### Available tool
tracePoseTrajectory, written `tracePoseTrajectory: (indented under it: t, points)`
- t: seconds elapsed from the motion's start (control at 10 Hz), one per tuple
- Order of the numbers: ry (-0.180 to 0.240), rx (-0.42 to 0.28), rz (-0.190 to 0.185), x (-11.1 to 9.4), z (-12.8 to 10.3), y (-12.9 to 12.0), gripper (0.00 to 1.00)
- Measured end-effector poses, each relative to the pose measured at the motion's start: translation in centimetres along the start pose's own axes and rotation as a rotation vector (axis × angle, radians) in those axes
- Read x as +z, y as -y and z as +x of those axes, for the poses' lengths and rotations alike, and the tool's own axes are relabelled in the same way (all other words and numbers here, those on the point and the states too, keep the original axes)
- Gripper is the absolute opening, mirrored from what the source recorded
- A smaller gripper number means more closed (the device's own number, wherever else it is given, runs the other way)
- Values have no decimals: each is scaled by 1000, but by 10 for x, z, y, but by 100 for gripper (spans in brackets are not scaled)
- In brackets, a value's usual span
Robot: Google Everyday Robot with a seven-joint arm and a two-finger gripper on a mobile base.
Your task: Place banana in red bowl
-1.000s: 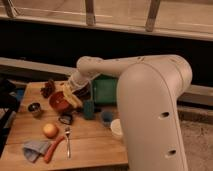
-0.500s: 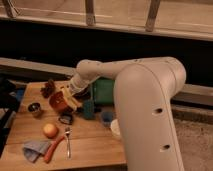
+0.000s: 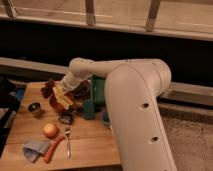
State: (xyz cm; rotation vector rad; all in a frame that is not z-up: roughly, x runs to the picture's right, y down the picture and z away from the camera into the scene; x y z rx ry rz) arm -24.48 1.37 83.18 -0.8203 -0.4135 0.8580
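Observation:
My gripper [image 3: 63,96] is at the end of the white arm, over the back left of the wooden table [image 3: 90,145]. It is opening and letting go of the pale yellow banana [image 3: 62,94] just above the orange-red bowl [image 3: 56,105]. The banana and gripper hide much of the bowl. Only the bowl's front rim shows.
A dark maroon bowl [image 3: 82,90] and a green box [image 3: 98,94] stand behind the gripper. A small metal cup [image 3: 34,108] is on the left. A small dark object [image 3: 66,119], an apple [image 3: 50,130], a fork [image 3: 68,144], a reddish stick [image 3: 54,149] and a blue cloth [image 3: 34,149] lie in front.
My gripper has moved a little left and down with the banana, closer over the red bowl. The things on the table have not moved.

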Motion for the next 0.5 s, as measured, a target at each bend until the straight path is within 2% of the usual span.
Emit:
tracePoseTrajectory:
  t: [0.2, 0.5]
  points:
    - [5, -11, -9, 3, -3, -4, 80]
    - [24, -7, 0, -1, -2, -1, 80]
